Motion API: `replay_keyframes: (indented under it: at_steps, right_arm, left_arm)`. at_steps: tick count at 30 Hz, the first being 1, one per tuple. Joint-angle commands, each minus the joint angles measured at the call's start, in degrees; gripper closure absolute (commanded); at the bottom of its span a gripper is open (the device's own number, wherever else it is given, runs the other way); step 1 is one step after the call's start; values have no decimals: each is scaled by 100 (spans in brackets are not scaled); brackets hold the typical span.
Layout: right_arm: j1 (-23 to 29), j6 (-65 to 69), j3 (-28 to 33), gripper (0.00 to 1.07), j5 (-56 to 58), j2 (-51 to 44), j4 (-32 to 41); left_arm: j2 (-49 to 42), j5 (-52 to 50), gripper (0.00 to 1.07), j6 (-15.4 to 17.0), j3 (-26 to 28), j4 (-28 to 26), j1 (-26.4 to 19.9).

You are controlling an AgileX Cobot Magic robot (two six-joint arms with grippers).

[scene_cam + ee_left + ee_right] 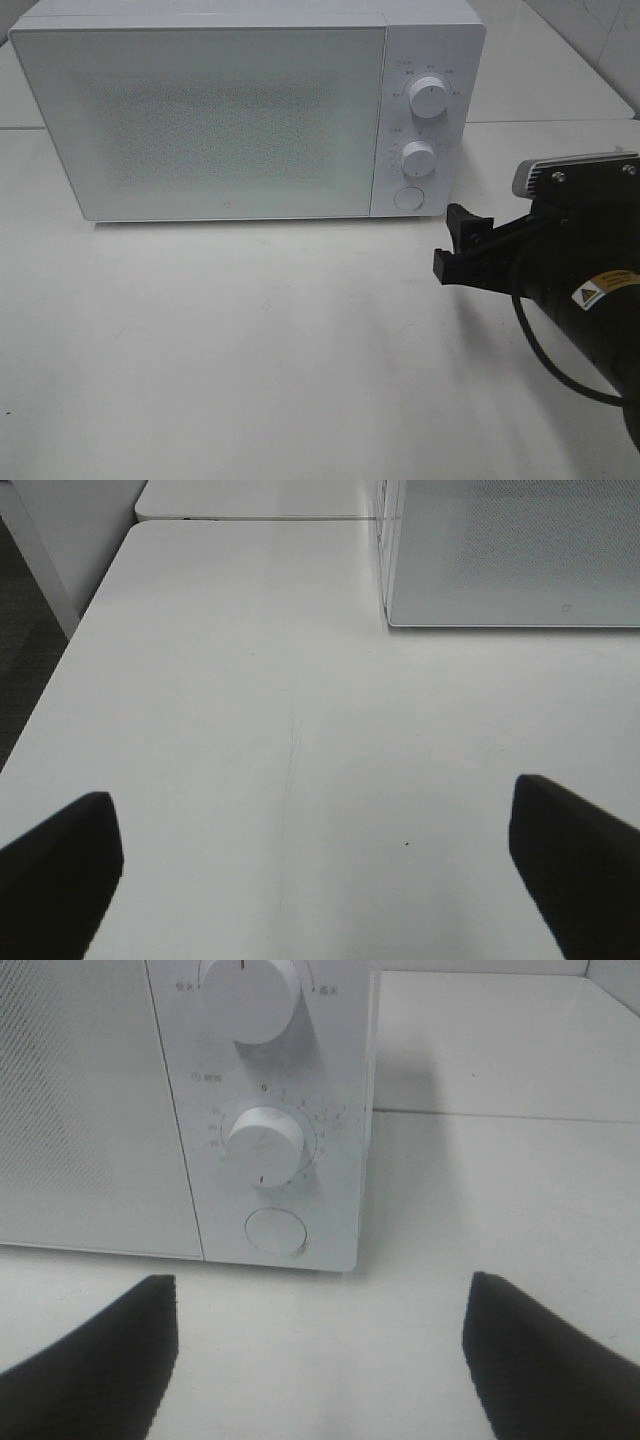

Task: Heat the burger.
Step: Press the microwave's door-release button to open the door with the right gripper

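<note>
The burger is out of view in every frame. A white microwave (200, 110) stands at the back of the table with its door shut; it also shows in the left wrist view (510, 550) and in the right wrist view (100, 1110). My right gripper (450, 243) is open and empty, low over the table just in front and to the right of the microwave's control panel; its black fingers (90, 1360) frame the round door button (276, 1230). My left gripper (315, 880) is open and empty over bare table, left of the microwave, and does not show in the exterior view.
The control panel has an upper knob (430, 97), a lower timer knob (418, 158) and a round button (407, 197). The white table (250, 340) spreads in front of the microwave. Its left edge (60, 670) drops to dark floor.
</note>
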State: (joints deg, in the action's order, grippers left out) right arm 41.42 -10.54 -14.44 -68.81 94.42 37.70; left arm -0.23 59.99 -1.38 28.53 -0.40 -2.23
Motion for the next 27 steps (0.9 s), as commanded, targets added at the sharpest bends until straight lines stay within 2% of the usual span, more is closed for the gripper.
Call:
replay_keyframes:
  at_steps: [1, 7, 17, 25, 27]
  right_arm:
    - [269, -109, -241, 31, -281, 286, 246]
    - [418, -126, -424, 31, -241, 579, 550]
    - [418, 80, -521, 31, -172, 625, 550]
    - [418, 1994, -521, 38, -92, 625, 550]
    - [418, 3077, -521, 42, -92, 625, 550]
  left_arm:
    - [-120, -46, 3, 34, 11, -6, -6]
    - [-120, -46, 3, 34, 11, -6, -6]
    - [-120, -52, 3, 34, 11, -6, -6]
    - [-120, -52, 3, 34, 11, -6, -6]
    - [-120, -52, 3, 34, 11, -6, -6]
